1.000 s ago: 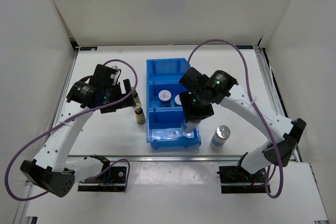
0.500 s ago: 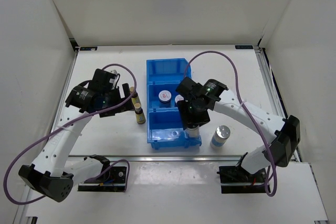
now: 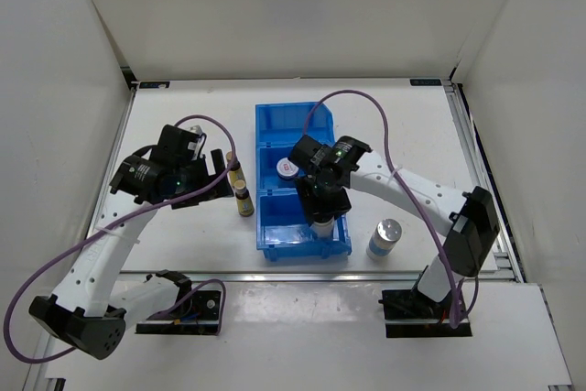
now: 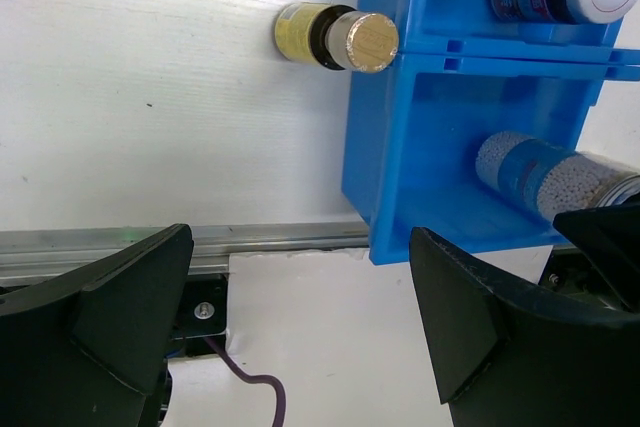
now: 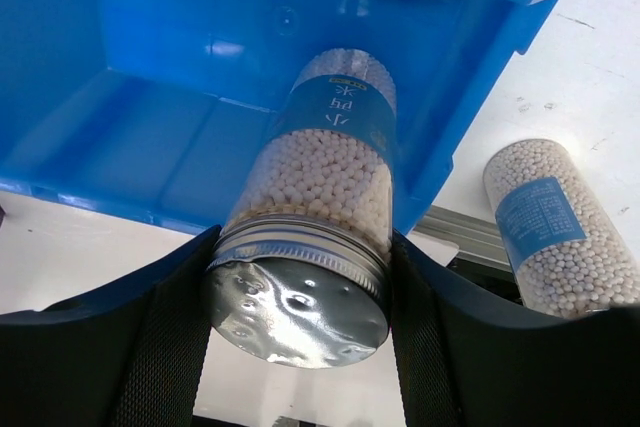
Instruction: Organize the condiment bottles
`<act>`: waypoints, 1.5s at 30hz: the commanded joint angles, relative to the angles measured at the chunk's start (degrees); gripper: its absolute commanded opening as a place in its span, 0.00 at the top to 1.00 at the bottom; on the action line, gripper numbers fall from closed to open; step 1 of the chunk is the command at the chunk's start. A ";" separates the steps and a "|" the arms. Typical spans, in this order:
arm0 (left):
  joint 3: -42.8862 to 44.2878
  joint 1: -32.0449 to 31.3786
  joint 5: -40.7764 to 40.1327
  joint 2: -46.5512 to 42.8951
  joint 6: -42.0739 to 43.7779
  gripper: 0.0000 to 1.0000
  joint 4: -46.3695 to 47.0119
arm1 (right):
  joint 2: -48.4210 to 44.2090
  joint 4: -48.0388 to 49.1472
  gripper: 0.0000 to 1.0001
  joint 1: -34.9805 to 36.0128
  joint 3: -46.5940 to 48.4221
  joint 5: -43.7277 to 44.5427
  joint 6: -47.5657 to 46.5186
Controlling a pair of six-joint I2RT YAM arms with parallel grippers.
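My right gripper (image 5: 300, 297) is shut on a silver-topped cylinder (image 5: 320, 197) of white beads, tilted with its bottom inside the near compartment of the blue bin (image 5: 150, 77). From above, the right gripper (image 3: 322, 215) hides most of that cylinder. A second silver-topped cylinder (image 3: 385, 238) stands on the table right of the bin (image 3: 267, 231). A white-lidded jar (image 3: 288, 168) sits in the middle compartment. Two amber bottles (image 3: 243, 199) (image 3: 234, 171) stand just left of the bin. My left gripper (image 3: 218, 179) is open beside them, holding nothing; its wrist view shows one gold-capped bottle (image 4: 335, 37).
The bin's far compartment (image 3: 291, 124) shows only blue floor. A metal rail (image 4: 280, 239) runs along the table's near edge. White walls enclose the table on three sides. Purple cables loop over both arms.
My right arm has swung left and towards the near edge, bringing the held cylinder lower into the bin's near compartment. The left arm has shifted slightly, jaws still open.
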 commanded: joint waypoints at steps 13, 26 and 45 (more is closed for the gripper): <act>-0.22 0.20 0.69 -1.03 -0.38 0.00 0.00 | 1.02 2.86 0.36 0.20 -3.09 2.43 0.62; -0.75 0.20 1.21 -1.03 -0.38 0.00 0.00 | -9.51 -16.89 0.00 -3.93 8.77 13.85 4.92; -2.95 0.20 2.27 0.64 -1.43 0.00 0.53 | -27.82 -13.04 0.00 -14.75 -27.51 3.92 11.78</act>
